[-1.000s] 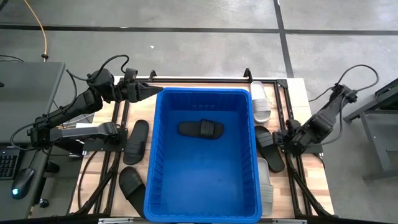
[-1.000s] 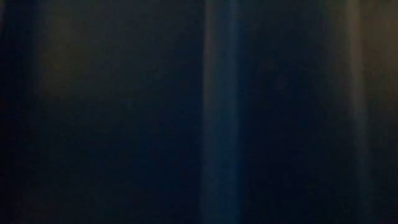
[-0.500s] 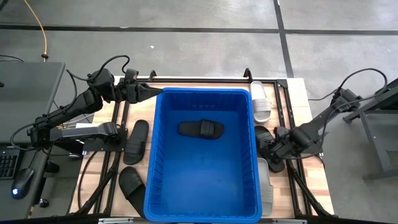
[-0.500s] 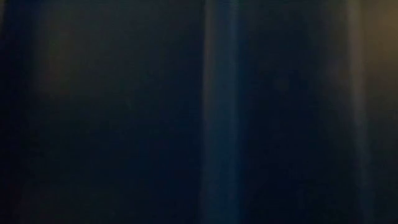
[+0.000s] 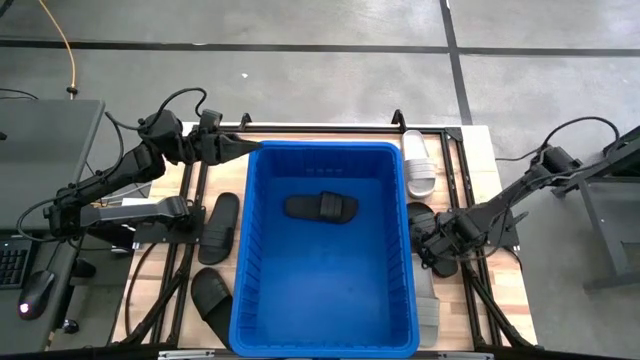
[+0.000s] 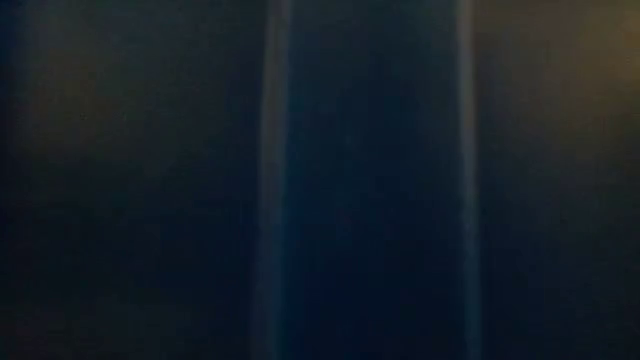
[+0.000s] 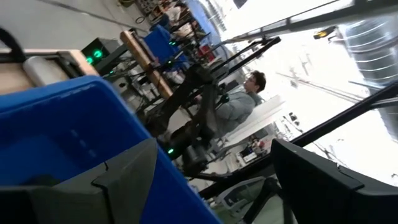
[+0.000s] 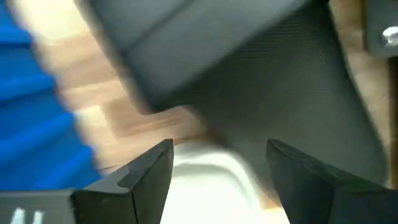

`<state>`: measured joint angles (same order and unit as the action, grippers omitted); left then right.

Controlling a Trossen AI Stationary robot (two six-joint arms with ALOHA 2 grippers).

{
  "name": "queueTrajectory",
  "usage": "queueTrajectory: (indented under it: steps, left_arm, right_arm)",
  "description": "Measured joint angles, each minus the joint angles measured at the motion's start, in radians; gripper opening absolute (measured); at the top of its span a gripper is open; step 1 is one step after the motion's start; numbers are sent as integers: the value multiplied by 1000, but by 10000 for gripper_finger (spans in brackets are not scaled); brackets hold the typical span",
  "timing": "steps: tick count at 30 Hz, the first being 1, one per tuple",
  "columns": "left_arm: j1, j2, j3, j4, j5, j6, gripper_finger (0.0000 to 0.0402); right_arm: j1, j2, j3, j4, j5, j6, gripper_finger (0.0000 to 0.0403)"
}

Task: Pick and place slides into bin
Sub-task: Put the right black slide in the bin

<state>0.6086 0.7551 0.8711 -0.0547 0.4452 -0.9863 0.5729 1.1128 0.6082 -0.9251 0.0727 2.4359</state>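
Your right gripper (image 5: 428,248) is low over the black slide (image 5: 432,232) lying on the bench (image 5: 490,150) just beside the right wall of the blue bin (image 5: 322,325). In the right wrist view its fingers (image 8: 140,171) stand apart with nothing between them, the dark ribbed slide filling the space ahead and a pale grey-white slide (image 8: 208,180) just under the tips. Judging from this, you are lining up a grasp, not yet holding anything. To do it well, settle on one slide: the black one and the pale one (image 5: 425,300) lie close together, perhaps overlapping, so a careless close could catch both or pinch an edge only. Aim the fingers across the broad strap or across the narrow of the sole, come down until one finger is on each side, then close. Mind the bin wall, which is very near on one side, and the frame rail near the bench's right edge. One black slide (image 5: 321,207) already lies in the bin, another pale one (image 5: 418,165) sits by the bin's far right corner, and two black ones (image 5: 218,227) (image 5: 213,297) wait on the left side. Your left gripper (image 5: 240,147) hangs at the bin's far left corner, fingers wide and holding nothing. The low view shows nothing useful.
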Motion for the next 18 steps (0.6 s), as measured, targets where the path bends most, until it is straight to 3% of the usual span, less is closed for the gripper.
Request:
queueTrajectory:
  steps: [2,9,18]
  left_arm:
    - [0,0,0,19,0,-16,303]
    - [0,0,0,67,-1,-37,303]
    - [0,0,0,62,-16,-40,303]
  right_arm:
    - [-8,-4,-6,69,35,-1,246]
    - [-58,-3,-10,-37,103,-11,245]
    - [-146,-1,-18,-32,226,-32,245]
